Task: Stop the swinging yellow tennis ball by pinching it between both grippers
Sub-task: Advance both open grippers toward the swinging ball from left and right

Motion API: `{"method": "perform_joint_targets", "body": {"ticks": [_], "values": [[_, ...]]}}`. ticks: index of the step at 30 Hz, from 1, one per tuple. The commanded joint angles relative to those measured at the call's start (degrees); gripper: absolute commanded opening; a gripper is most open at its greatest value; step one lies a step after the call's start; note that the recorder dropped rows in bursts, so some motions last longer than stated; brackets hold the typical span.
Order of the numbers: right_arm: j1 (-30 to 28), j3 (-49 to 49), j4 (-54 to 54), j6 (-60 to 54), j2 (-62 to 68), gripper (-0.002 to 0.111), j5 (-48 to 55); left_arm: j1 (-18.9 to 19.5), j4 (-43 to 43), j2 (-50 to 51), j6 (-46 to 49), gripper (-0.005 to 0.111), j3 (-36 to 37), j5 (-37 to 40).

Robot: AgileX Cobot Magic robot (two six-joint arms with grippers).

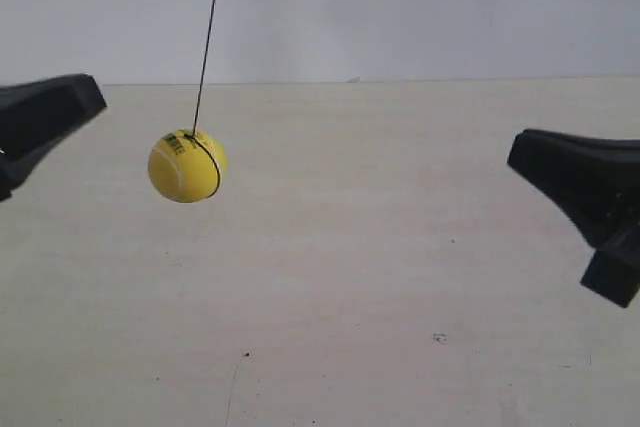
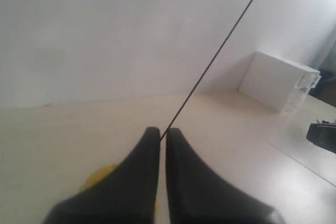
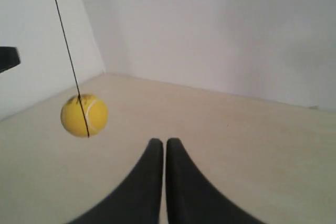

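The yellow tennis ball (image 1: 186,165) hangs on a thin dark string (image 1: 208,37) above the pale table, clear of both grippers. My left gripper (image 1: 92,97), the black wedge at the exterior view's left, points at the ball from a short gap away. In the left wrist view the gripper (image 2: 163,132) is shut and empty, and only a yellow sliver of the ball (image 2: 97,177) shows past one finger. My right gripper (image 1: 518,153) stands far off on the other side. In its wrist view it (image 3: 164,142) is shut on nothing, with the ball (image 3: 84,115) well ahead and to one side.
The pale wooden table (image 1: 400,297) runs back to a plain white wall. A white box (image 2: 278,80) stands by the wall in the left wrist view. The far gripper's tip (image 3: 8,59) shows at the edge of the right wrist view.
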Motion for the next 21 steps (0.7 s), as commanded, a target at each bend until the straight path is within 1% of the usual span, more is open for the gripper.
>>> {"method": "perform_joint_targets", "body": {"ticks": [1, 5, 7, 9, 11, 13, 16, 17, 19, 21], "values": [[-0.28, -0.36, -0.66, -11.23, 12.42, 0.0, -8.52, -0.14, 0.22, 11.62, 8.42, 0.005, -0.29, -7.34], [-0.28, -0.36, 0.93, -18.97, 21.63, 0.0, -12.97, -0.12, -1.57, 19.96, 16.18, 0.005, -0.29, -8.81], [-0.18, -0.36, 2.15, -22.6, 25.5, 0.0, -15.53, -0.12, -1.71, 24.13, 20.44, 0.005, -0.29, -11.37], [-0.18, -1.58, 2.42, -23.52, 28.72, 0.0, -15.53, -0.29, -1.84, 28.01, 23.49, 0.005, -0.45, -14.59], [1.12, -3.72, 2.27, -23.2, 31.12, 0.0, -15.53, -1.63, -2.42, 31.49, 25.2, 0.005, -1.5, -15.27], [3.81, -5.55, 2.38, -23.2, 33.17, 0.0, -15.53, -3.73, -2.42, 34.24, 26.63, 0.005, -2.98, -15.27], [9.16, -8.14, 4.19, -23.44, 34.66, 0.0, -11.38, -7.3, -2.32, 37.74, 29.0, 0.005, -5.33, -15.27], [10.92, -9.05, 5.37, -23.53, 34.94, 0.0, -8.59, -8.36, -2.32, 38.65, 29.66, 0.005, -6.05, -15.27], [13.97, -10.59, 7.75, -24.23, 35.06, 0.0, -3.04, -9.89, -2.32, 39.97, 31.34, 0.005, -7.09, -15.27], [16.14, -11.69, 8.65, -25.23, 35.06, 0.0, 0.39, -10.59, -2.32, 40.6, 33.27, 0.005, -7.58, -15.27]]}}
